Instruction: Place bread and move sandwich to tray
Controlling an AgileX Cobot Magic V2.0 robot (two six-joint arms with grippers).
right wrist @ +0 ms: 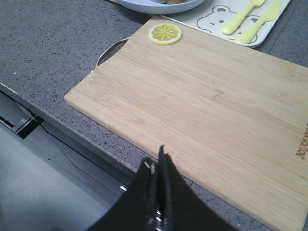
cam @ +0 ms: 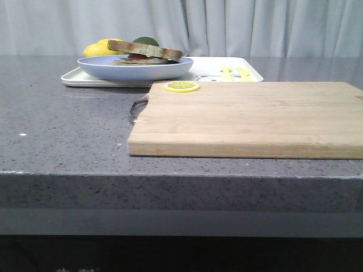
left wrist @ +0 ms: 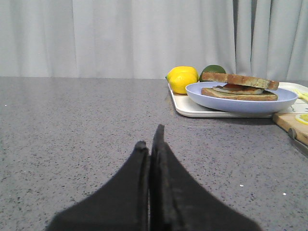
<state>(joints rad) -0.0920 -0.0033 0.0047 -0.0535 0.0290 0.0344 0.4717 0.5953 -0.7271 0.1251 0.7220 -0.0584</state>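
The sandwich (cam: 142, 55) lies on the round pale blue plate (cam: 136, 69), which stands on the left part of the white tray (cam: 74, 78) at the back of the counter. A thick bread slice (cam: 144, 49) with brown crust is its top layer. In the left wrist view the sandwich (left wrist: 239, 86), plate (left wrist: 240, 102) and tray (left wrist: 192, 108) are far off to the right. My left gripper (left wrist: 150, 137) is shut and empty over bare counter. My right gripper (right wrist: 156, 159) is shut and empty over the counter's front edge. Neither gripper shows in the front view.
A large wooden cutting board (cam: 249, 116) lies in front of the tray, with a lemon slice (cam: 181, 86) at its far left corner. A yellow fork and knife (right wrist: 250, 17) lie on the tray's right part. A lemon (left wrist: 183, 78) and a lime (left wrist: 214, 70) sit behind the plate.
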